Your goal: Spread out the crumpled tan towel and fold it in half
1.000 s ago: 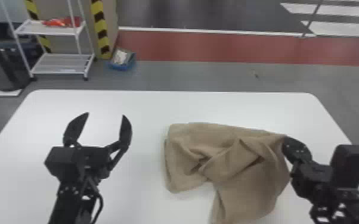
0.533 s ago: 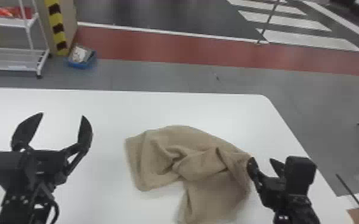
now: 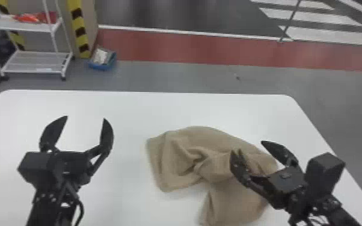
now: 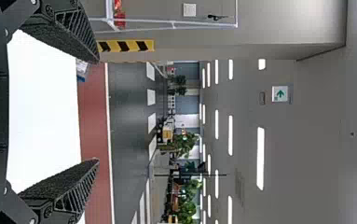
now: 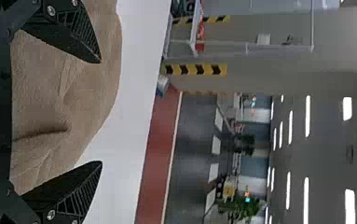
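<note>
Note right claw (image 3: pixel 248 147) open over rumpled towel (image 3: pixel 216 169), likely for edge pickup; note left claw (image 3: pixel 85 117) open over worktop (image 3: pixel 132 114), likely in reserve.

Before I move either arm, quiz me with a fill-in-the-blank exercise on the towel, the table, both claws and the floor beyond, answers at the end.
The tan towel lies crumpled on a ____ table.
The left claw is ____, not shut.
The claw seen in front of the towel in the head view is the robot's ____ one.
On the floor beside the striped post, the container is coloured ____.

Missing words: white; open; right; blue.
</note>
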`<state>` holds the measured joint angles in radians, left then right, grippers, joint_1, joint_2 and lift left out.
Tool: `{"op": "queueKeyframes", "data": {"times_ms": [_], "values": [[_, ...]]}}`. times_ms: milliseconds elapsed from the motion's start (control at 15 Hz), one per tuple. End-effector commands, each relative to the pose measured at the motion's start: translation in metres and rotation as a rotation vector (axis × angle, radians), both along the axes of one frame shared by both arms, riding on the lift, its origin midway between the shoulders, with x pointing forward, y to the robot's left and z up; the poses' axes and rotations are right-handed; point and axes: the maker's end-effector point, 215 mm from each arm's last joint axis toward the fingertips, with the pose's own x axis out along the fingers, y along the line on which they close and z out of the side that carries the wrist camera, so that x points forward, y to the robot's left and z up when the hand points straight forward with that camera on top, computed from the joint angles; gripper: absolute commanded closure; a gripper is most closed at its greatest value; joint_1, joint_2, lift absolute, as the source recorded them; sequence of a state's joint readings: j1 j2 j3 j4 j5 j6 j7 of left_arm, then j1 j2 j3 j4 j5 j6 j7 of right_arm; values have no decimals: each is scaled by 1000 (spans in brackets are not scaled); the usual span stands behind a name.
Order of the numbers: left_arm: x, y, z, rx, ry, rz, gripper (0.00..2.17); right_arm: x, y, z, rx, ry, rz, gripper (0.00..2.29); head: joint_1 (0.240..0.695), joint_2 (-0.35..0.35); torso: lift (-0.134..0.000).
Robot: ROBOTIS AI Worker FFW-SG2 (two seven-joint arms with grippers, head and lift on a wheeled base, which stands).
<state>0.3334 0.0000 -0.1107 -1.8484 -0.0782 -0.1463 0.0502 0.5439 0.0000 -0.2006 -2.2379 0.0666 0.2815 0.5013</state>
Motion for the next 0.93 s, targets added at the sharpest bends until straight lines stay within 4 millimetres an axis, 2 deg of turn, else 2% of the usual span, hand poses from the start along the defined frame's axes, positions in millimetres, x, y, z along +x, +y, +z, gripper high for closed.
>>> {"op": "queueKeyframes", "data": {"times_ms": [0, 67, 267, 333, 600, 733, 867], "values": [[0, -2, -1, 3, 5, -3, 137, -3, 24, 5, -84, -33, 105, 120, 695, -83, -124], [1, -2, -1, 4, 6, -3, 137, -5, 36, 3, -109, -27, 153, 124, 695, -66, -124], [2, -5, -2, 8, 10, -9, 137, -14, 95, -5, -232, 0, 364, 174, 695, -29, -124], [1, -8, -2, 8, 10, -13, 137, -13, 107, -11, -282, 18, 401, 218, 695, 6, -124], [1, -8, -4, 10, 15, -13, 137, -18, 127, -63, -255, 294, 453, 245, 695, 54, -124], [1, -6, -5, 8, 16, -9, 137, -19, 136, -74, -293, 322, 469, 279, 695, 69, -124], [1, -5, -7, 9, 21, -7, 137, -17, 140, -76, -295, 325, 476, 279, 695, 77, -124]]}}
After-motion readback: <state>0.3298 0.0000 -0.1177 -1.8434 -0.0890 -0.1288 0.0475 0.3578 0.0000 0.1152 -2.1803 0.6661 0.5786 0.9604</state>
